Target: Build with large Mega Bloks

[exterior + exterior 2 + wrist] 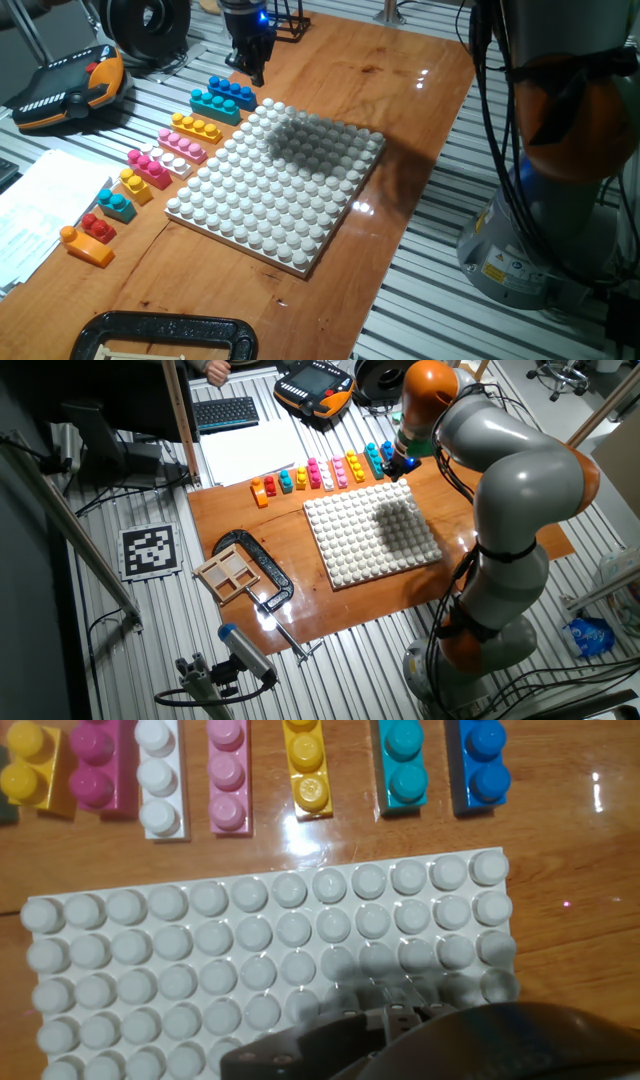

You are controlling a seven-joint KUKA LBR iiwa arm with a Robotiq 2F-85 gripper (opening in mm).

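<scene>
Item, pincer (pixel 256 72): we find it hanging over the far corner of the white studded baseplate (pixel 275 185), near the dark blue brick (pixel 232 93); whether its fingers stand apart or together we cannot tell (the hand view shows only a dark housing at the bottom edge). It grips nothing we can see.

Item, bricks: a row on the wooden board (pixel 400 120) just beside the baseplate's edge, none mounted on it. We count from the pincer outward dark blue, cyan (pixel 214 105), yellow (pixel 197 129), pink (pixel 181 144), white (pixel 167 160), magenta (pixel 148 167), then smaller mixed pieces ending in an orange and red one (pixel 88 240).

Item, surroundings: a black clamp (pixel 258 572) and a teach pendant (pixel 68 88).
</scene>
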